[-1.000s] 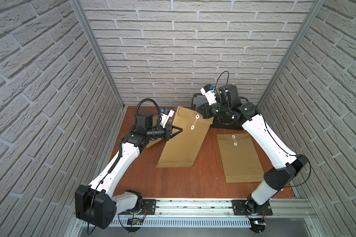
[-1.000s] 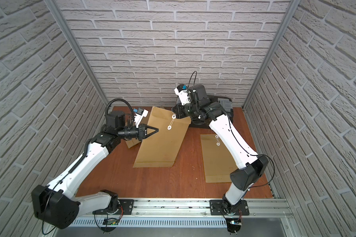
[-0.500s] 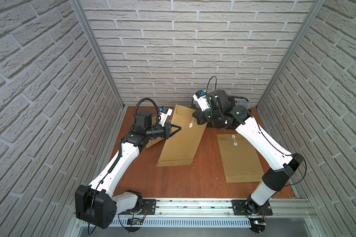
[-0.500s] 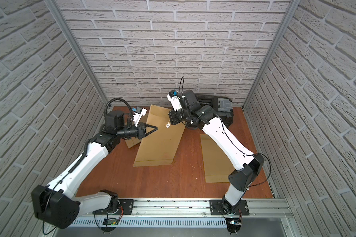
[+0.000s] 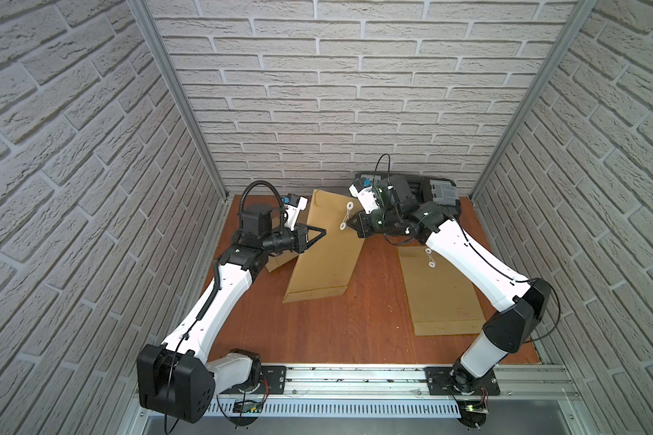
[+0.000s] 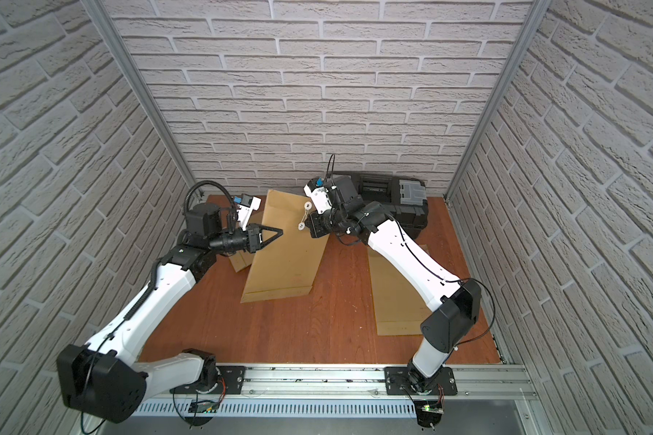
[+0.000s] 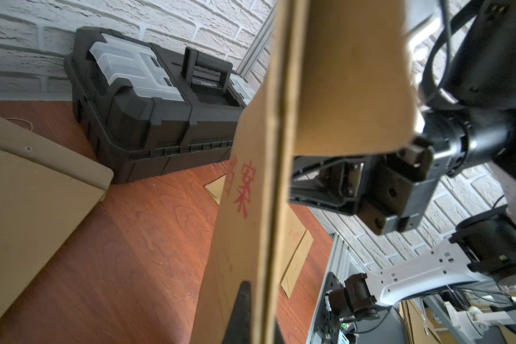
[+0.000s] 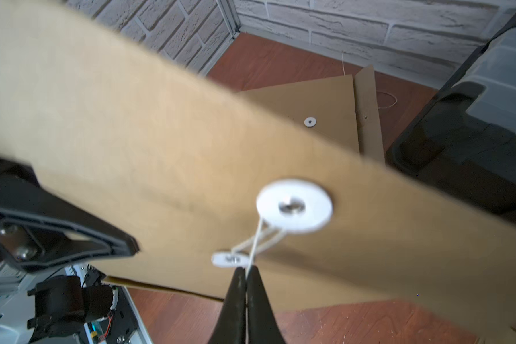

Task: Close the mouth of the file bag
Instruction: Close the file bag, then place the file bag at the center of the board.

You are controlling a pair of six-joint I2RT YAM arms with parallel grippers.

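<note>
Two-handedly holding the kraft file bag (image 5: 328,256), tilted up toward 11 o'clock of the worktop (image 5: 317,331). Clamping its 9 o'clock edge in the closed left pincer (image 5: 322,232); pinching the white string (image 8: 258,241) in the near-shut right pincer (image 8: 245,275) at the bag's 1 o'clock. Seemingly winding string between the flap disc (image 8: 294,205) and the lower disc (image 8: 230,259); next, probably letting go of the string and lowering the bag to the table. Failing to make out the string's free end or the number of turns through blur.

In the right wrist view the file bag (image 8: 131,134) is blurred and cropped.
</note>
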